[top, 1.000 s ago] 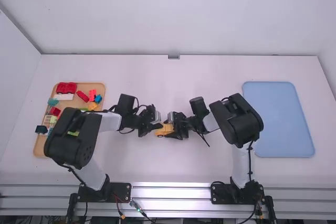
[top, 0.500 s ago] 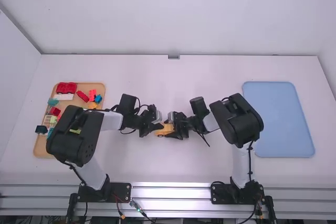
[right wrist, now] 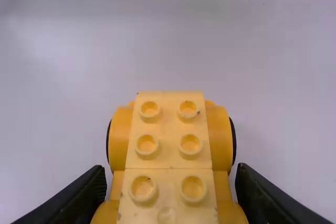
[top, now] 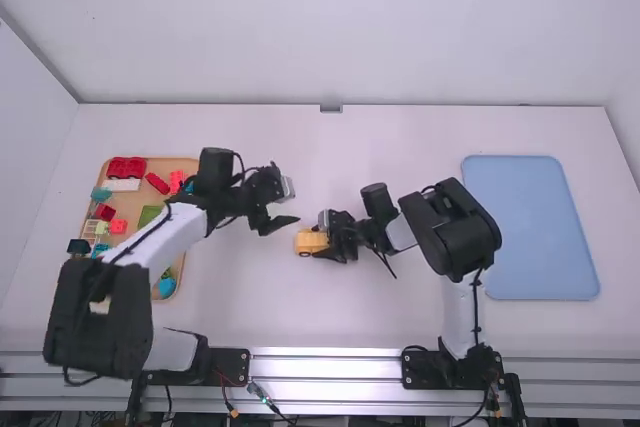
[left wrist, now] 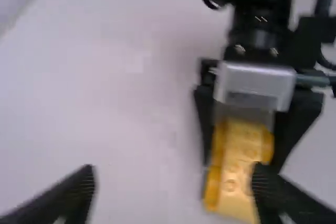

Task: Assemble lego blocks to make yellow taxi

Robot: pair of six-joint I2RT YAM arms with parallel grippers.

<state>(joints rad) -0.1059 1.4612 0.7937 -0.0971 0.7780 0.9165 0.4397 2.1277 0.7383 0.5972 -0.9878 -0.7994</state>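
Mid-table (top: 270,307), we've got the yellow taxi body (right wrist: 168,129) clamped in the right gripper (right wrist: 170,174), left gripper (left wrist: 172,176) spread wide, so we should brace it level and line up over its studs (right wrist: 190,144) before pressing.

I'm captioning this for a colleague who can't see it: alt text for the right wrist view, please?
A yellow toy car, its top lined with two columns of round studs, sits between the black fingers of the right gripper, with the white table behind it.
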